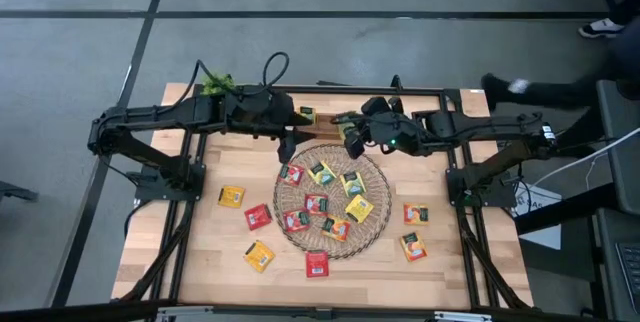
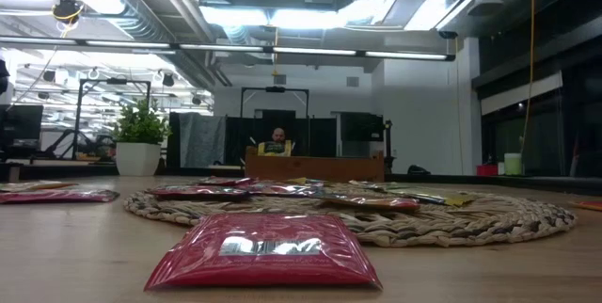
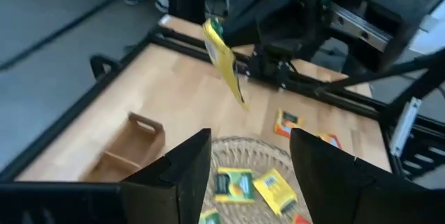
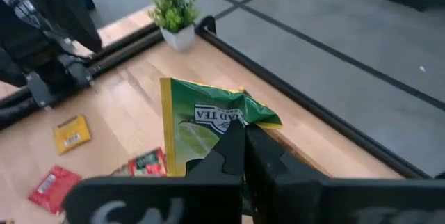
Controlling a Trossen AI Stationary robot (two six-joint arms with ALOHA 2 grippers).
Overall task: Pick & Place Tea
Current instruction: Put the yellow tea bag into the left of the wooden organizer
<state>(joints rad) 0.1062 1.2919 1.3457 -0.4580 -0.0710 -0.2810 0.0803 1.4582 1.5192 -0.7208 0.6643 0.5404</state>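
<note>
1. Right end effector, up at the far edge of the wicker mat, is clenched on a green-and-yellow tea sachet, held off the bench beside the small wooden box.
2. Left end effector hovers just across the mat's far rim w/ fingers spread, grasping nothing; its wrist view looks straight at the sachet in the other arm's grip.
3. Done so far, by the look of it: approx. eight sachets lie on the mat, red and yellow mixed.
4. Left to do: six more sit on bare bench around it, e.g. a yellow sachet and red sachet on the left arm's side, two orange ones on the right arm's side, and a red one at the near rim.
5. Est. progress: roughly halfway, if the mat is the goal; the drop spot for the held sachet can't be told.
6. A potted plant stands at the far corner; a person sits in the room beyond.
</note>
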